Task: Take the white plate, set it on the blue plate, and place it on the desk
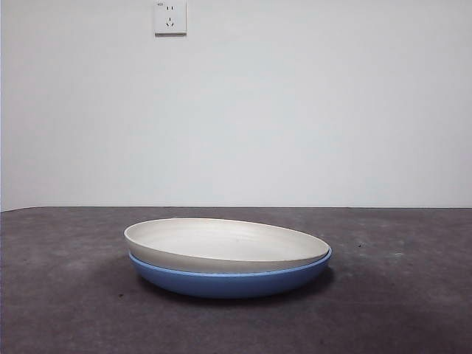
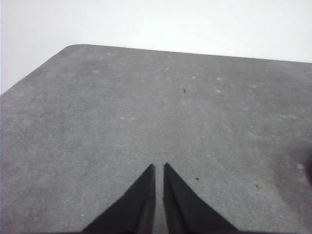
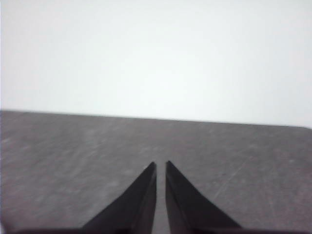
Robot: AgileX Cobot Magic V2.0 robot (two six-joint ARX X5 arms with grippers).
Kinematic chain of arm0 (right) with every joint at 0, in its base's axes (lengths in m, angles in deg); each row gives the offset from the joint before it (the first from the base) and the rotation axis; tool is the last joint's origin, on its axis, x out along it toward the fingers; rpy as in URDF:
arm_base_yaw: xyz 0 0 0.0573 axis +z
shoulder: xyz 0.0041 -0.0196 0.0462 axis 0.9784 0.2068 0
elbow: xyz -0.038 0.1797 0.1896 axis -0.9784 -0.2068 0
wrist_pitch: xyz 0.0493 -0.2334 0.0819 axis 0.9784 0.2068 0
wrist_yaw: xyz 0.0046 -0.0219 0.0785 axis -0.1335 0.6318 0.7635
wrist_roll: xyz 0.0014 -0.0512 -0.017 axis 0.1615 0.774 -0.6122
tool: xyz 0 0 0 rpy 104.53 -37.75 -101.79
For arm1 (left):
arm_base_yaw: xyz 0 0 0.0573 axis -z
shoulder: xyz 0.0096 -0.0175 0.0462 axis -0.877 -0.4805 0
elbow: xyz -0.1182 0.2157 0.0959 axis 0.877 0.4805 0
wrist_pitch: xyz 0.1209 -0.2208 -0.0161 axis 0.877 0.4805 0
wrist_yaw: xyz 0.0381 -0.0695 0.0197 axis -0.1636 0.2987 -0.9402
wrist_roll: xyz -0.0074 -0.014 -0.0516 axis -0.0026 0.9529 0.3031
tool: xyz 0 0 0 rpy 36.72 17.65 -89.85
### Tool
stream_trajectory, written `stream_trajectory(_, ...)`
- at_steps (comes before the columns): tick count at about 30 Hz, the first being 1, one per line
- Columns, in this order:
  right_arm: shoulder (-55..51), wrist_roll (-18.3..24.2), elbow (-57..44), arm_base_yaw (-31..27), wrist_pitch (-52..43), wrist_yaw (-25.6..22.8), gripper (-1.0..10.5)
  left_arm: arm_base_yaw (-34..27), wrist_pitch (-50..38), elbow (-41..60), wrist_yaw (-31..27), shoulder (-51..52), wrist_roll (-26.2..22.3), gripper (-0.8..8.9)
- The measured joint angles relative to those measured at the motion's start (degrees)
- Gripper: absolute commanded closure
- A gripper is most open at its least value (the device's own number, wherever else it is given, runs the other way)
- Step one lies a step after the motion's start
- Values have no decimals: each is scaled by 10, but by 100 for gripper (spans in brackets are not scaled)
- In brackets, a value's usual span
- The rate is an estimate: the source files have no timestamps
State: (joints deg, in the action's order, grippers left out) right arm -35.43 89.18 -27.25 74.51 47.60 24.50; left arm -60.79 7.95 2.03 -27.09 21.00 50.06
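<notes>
On the counter [image 1: 66,295], roughly mid-table in the front view, the white plate [image 1: 225,245] sat nested in the blue plate [image 1: 228,280], tilted a bit, its left rim riding higher than the right. Both grippers were away from the stack: left gripper [image 2: 159,168] w/ jaws nearly pressed together, only a slit between, over bare counter; right gripper [image 3: 160,165] likewise nearly closed, holding nothing. Neither wrist view showed a plate. Judging by looks, the white plate was probably stiff, glazed, slippery & chippable, moderately heavy. Best hold prob. the raised left rim, where a gap to the blue rim showed; pinch across the lip, lift level so it wouldn't slide or clack.
</notes>
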Motion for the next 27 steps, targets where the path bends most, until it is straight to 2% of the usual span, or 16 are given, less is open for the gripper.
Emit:
stream_trajectory(3, -30, 1, -82, -19, -58, 0, 918, 0, 0, 0, 0, 0, 0, 786)
stream_trajectory(8, -68, 4, -165, -21, -59, -1, 917, 0, 0, 0, 0, 0, 0, 786)
stream_trajectory(16, -102, 5, -206, -7, -60, -45, 918, 0, 0, 0, 0, 0, 0, 786)
stream_trajectory(24, -102, 5, -229, 7, -38, -49, 918, 0, 0, 0, 0, 0, 0, 786)
stream_trajectory(27, -102, 5, -229, 16, -39, -77, 917, 0, 0, 0, 0, 0, 0, 786)
